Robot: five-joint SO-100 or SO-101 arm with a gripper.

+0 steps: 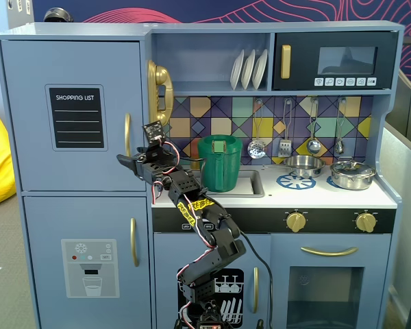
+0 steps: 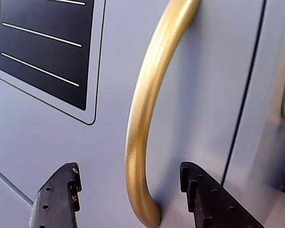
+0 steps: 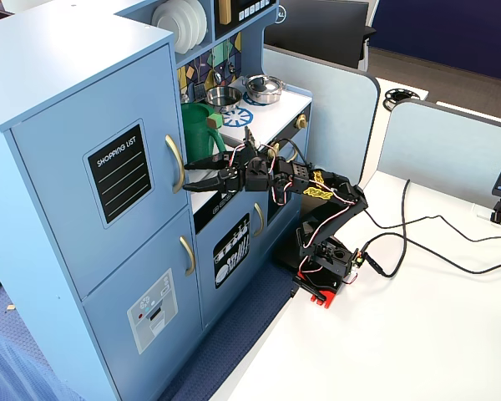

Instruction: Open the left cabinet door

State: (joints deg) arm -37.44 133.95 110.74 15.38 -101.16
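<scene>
The hand [image 2: 128,190] was held spread at the lower end of the gold bar handle [image 2: 149,109], one finger [image 2: 57,197] on each side of it in the wrist view; a gap was seen between each finger and the bar. The flat face of the left cabinet door [image 1: 72,113] closed off the way ahead. Just right of the handle in a fixed view, the gold toy telephone [image 1: 157,92] projected from the cabinet side. The green pitcher [image 1: 219,162] stood close beside the arm. The white tabletop [image 3: 417,334] behind the base was largely open, crossed by black cables [image 3: 434,246].
</scene>
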